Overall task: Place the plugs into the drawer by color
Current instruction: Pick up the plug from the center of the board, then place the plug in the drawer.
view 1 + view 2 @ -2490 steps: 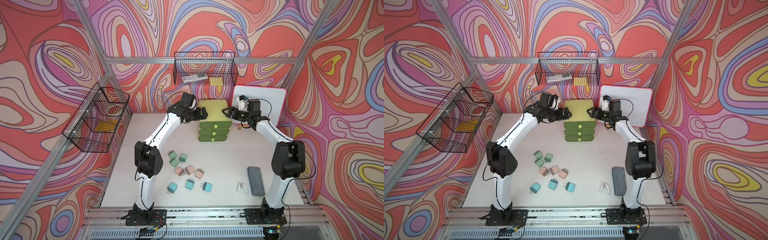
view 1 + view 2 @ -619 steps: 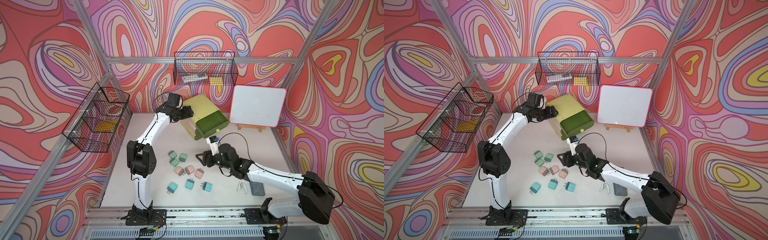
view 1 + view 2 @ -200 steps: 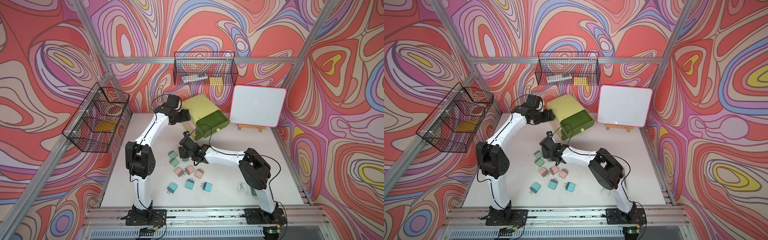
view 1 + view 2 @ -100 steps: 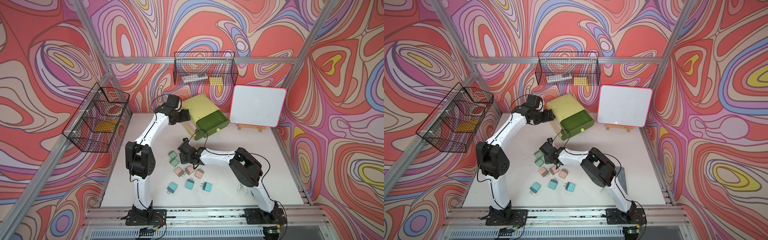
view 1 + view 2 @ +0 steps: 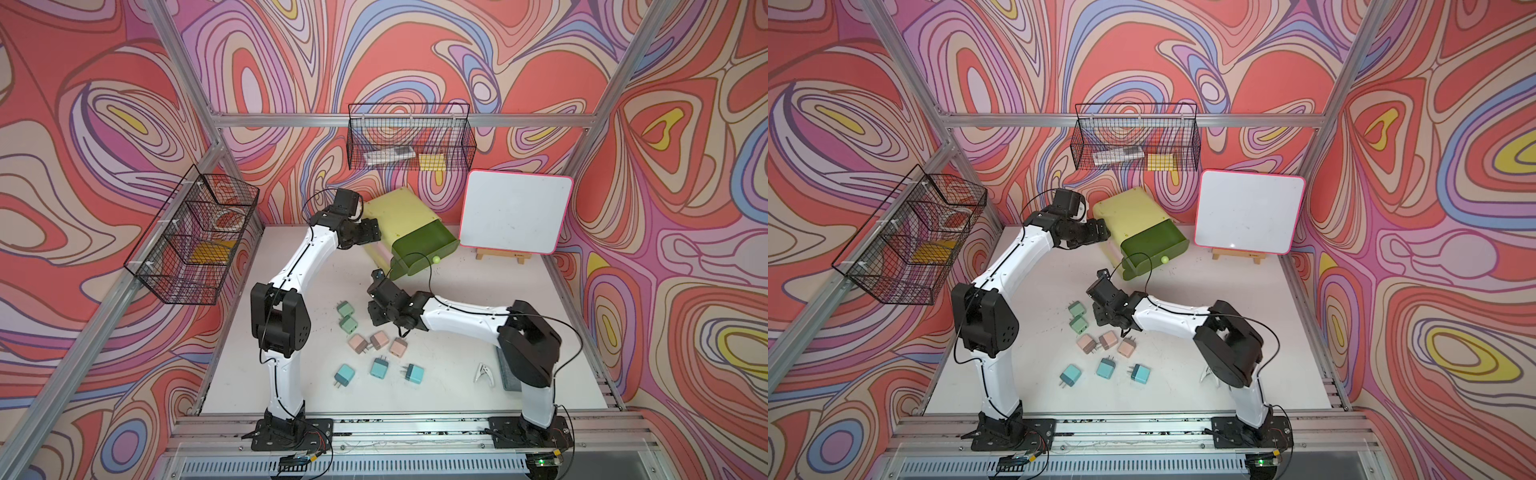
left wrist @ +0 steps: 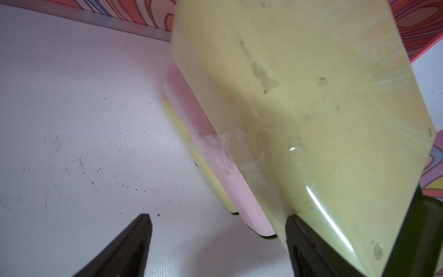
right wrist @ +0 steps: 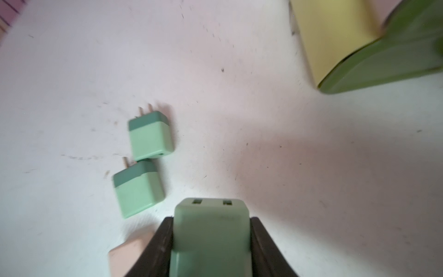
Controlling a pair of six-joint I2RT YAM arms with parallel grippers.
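Observation:
The yellow-green drawer chest (image 5: 399, 212) (image 5: 1129, 212) stands askew at the back, its top dark green drawer (image 5: 424, 245) pulled out. My left gripper (image 5: 372, 235) (image 6: 218, 217) is open at the chest's left side. One finger lies against the chest (image 6: 311, 120) and the other is apart over bare table. My right gripper (image 5: 372, 309) (image 7: 211, 220) is shut on a sage green plug (image 7: 211, 232). Two green plugs (image 7: 150, 135) (image 7: 138, 189) lie beside it. Three pink plugs (image 5: 378, 340) and three teal plugs (image 5: 380, 368) lie nearer the front.
A white board (image 5: 515, 216) on an easel stands at the back right. A white clip (image 5: 484, 372) and a grey eraser (image 5: 509, 374) lie at the front right, the eraser partly behind my right arm. Black wire baskets (image 5: 409, 145) (image 5: 195, 241) hang on the walls.
My right gripper has closed on a green plug from the group, and the right arm's elbow has swung out to the right. The left arm and the chest have stayed put.

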